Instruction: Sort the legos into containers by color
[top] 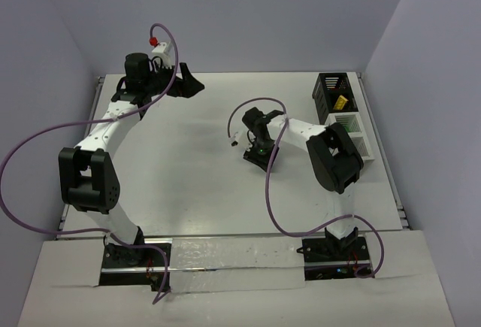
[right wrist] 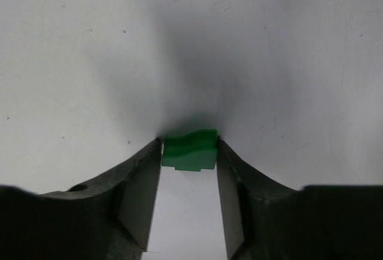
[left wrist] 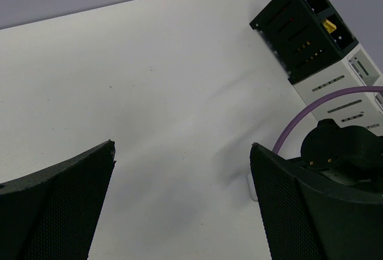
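Right now the right gripper (right wrist: 189,145) is clamped on a green lego (right wrist: 190,153). One finger (right wrist: 140,194) presses flat against each side of the piece, which sits at the very fingertips, low against the white table (top: 188,169). From above, this grip is near the middle of the table, a little right of centre and well apart from every edge.

The left gripper (left wrist: 182,146) has its jaws spread wide with nothing between them. It hangs over the far left part of the table, close to the far edge and the back wall. A broad stretch of bare surface lies between the two grippers, and more of it runs from the right gripper toward the near edge, where the arm bases are bolted.

The containers (top: 347,120) stand in a row along the right edge, toward the far right corner. The black slatted section (top: 331,90) is farthest and the white compartments (top: 353,133) are nearer. A yellow lego (top: 340,102) lies inside the black section. The right arm's elbow overhangs the nearest white compartment and hides part of it.

A purple cable (top: 270,192) loops from the right arm over the table toward its base. Any marking on the arms or rack is too small to read.
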Robot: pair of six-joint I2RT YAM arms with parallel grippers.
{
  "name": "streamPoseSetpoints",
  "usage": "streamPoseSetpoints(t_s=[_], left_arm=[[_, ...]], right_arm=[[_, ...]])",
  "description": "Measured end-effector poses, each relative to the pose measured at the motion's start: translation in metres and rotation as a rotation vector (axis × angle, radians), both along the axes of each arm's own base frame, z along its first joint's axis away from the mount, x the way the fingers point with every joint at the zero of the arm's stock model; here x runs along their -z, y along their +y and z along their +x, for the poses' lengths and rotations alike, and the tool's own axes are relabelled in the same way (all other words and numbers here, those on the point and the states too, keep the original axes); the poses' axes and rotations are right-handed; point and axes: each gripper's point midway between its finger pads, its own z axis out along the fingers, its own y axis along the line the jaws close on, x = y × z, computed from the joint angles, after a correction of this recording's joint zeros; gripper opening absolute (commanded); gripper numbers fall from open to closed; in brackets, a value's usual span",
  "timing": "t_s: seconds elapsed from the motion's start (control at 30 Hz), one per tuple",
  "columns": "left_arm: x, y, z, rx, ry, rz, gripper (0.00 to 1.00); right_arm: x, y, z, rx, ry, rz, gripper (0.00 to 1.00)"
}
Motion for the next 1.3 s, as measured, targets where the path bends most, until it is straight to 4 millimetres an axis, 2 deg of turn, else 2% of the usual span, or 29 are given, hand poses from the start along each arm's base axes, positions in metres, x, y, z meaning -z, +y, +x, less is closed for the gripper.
streamPoseSetpoints(t_s=[0.37, 0.47, 0.57, 0.63, 0.77, 0.9, 1.0, 1.17, 1.23, 1.3], left_arm=[[0.000, -0.001, -0.001, 0.008, -0.001, -0.003, 0.99], [-0.001, -0.001, -0.001, 0.009, -0.006, -0.001, 0.99], [-0.001, -0.004, -0.001, 0.020, -0.020, 0.010, 0.99], [-0.001, -0.009, -0.002, 0.032, -0.032, 0.022, 0.99], [-0.005, -0.023, -0.005, 0.060, -0.057, 0.037, 0.99], [-0.003, -0.031, -0.007, 0.076, -0.059, 0.041, 0.99], [0.001, -0.033, -0.006, 0.078, -0.051, 0.044, 0.99], [0.005, -0.037, -0.001, 0.079, -0.045, 0.046, 0.99], [0.005, -0.038, 0.001, 0.081, -0.045, 0.045, 0.99], [0.003, -0.040, 0.003, 0.083, -0.050, 0.045, 0.99]], right_arm=[[-0.006, 0.005, -0.004, 0.010, 0.027, 0.038, 0.30], [-0.027, 0.012, 0.004, 0.042, 0.017, 0.107, 0.25], [-0.072, 0.011, 0.034, 0.115, -0.072, 0.229, 0.24], [-0.110, -0.005, 0.053, 0.179, -0.160, 0.306, 0.24], [-0.180, -0.060, 0.075, 0.327, -0.329, 0.409, 0.25], [-0.218, -0.115, 0.082, 0.469, -0.417, 0.436, 0.24], [-0.226, -0.152, 0.087, 0.570, -0.442, 0.426, 0.23], [-0.215, -0.219, 0.079, 0.757, -0.437, 0.338, 0.22], [-0.209, -0.235, 0.077, 0.800, -0.434, 0.305, 0.23], [-0.201, -0.243, 0.076, 0.823, -0.420, 0.282, 0.23]])
